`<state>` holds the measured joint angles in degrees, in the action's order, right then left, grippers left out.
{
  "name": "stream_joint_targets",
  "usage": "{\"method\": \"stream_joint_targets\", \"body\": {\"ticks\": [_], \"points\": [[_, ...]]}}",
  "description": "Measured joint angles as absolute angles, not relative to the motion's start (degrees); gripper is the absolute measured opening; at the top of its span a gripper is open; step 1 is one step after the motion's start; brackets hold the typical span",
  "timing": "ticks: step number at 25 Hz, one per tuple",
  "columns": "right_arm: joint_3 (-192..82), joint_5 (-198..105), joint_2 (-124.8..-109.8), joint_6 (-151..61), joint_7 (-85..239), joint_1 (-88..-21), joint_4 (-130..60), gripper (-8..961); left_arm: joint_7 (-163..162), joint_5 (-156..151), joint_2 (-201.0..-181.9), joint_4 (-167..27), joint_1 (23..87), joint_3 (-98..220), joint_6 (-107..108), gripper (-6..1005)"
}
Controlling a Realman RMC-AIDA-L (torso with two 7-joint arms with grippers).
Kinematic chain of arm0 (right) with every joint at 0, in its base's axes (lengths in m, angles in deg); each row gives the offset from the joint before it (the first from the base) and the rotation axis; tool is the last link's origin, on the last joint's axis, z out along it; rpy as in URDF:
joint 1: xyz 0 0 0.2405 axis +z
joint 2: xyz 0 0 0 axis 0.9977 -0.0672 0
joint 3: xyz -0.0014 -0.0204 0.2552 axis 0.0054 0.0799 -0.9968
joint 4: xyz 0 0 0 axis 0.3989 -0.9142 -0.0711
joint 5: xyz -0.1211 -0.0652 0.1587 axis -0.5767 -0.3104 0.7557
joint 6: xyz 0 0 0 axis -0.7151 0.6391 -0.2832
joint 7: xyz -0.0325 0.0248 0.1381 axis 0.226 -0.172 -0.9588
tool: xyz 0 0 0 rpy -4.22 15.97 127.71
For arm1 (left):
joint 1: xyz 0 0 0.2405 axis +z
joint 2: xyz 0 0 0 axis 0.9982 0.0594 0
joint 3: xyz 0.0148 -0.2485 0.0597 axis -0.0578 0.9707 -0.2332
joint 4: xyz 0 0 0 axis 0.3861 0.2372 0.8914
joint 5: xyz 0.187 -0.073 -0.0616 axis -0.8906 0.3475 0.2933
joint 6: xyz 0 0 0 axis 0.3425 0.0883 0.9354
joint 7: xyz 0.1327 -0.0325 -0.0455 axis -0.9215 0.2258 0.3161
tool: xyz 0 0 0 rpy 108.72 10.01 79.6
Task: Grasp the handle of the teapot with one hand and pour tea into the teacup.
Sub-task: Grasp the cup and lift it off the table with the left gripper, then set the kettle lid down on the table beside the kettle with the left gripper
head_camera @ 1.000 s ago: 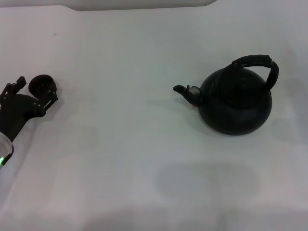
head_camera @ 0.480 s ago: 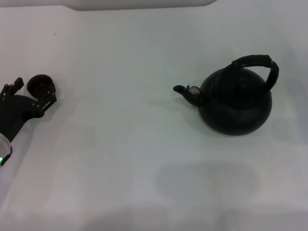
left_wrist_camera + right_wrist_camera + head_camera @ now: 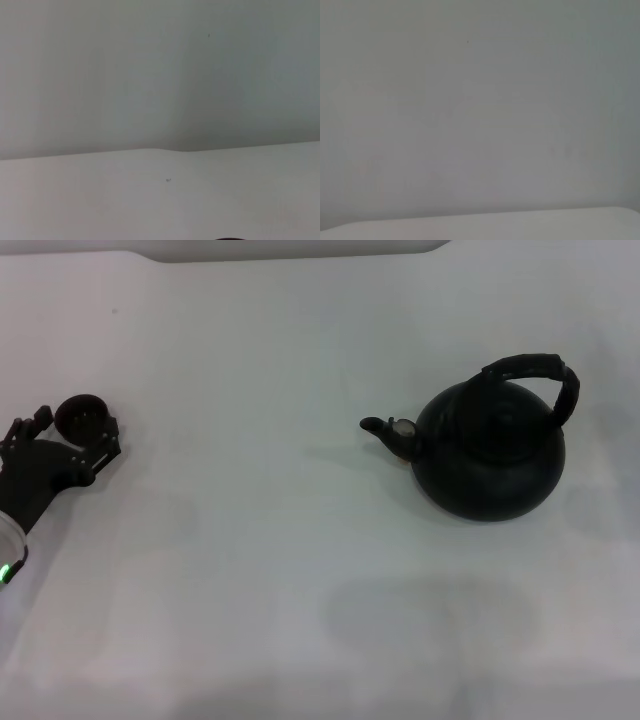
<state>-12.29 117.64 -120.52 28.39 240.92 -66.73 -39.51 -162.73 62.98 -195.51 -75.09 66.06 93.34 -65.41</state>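
Matte-black, the teapot (image 3: 490, 455) stands on the worktop's (image 3: 260, 570) right and looks heavy; I judge its ribbed handle (image 3: 540, 375) the best grip. My left gripper (image 3: 68, 435) has the teacup (image 3: 82, 415) between its open fingers, not gripped, at far left

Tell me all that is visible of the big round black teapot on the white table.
The big round matte-black teapot stands upright on the white table, on the robot's right side. Its thick black arched handle, with a ribbed, wrapped look, rises over the top and leans a little to the right. The short spout, with a pale spot near its tip, points toward the robot's left. The lid area shows faint concentric rings. Nothing touches the pot except the table; no gripper is near it.
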Motion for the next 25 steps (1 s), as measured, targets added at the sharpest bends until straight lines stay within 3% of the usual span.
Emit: {"method": "stream_joint_targets", "body": {"ticks": [9, 19, 22, 25], "points": [[-12.3, 117.6, -120.52, 28.4, 240.9, -66.7, -39.4, 869, -162.7, 62.5, -195.51, -74.6, 65.6, 92.8, -65.4, 889], [-12.3, 117.6, -120.52, 28.4, 240.9, -66.7, -39.3, 868, -162.7, 62.1, -195.53, -75.1, 66.1, 92.7, -66.6, 814], [-12.4, 117.6, -120.52, 28.4, 240.9, -66.7, -39.3, 868, -162.7, 58.3, -195.63, -76.4, 66.0, 92.6, -69.4, 690], [-12.4, 117.6, -120.52, 28.4, 240.9, -66.7, -39.3, 869, -162.7, 54.6, -195.63, -79.0, 66.0, 92.6, -71.0, 690]]}}
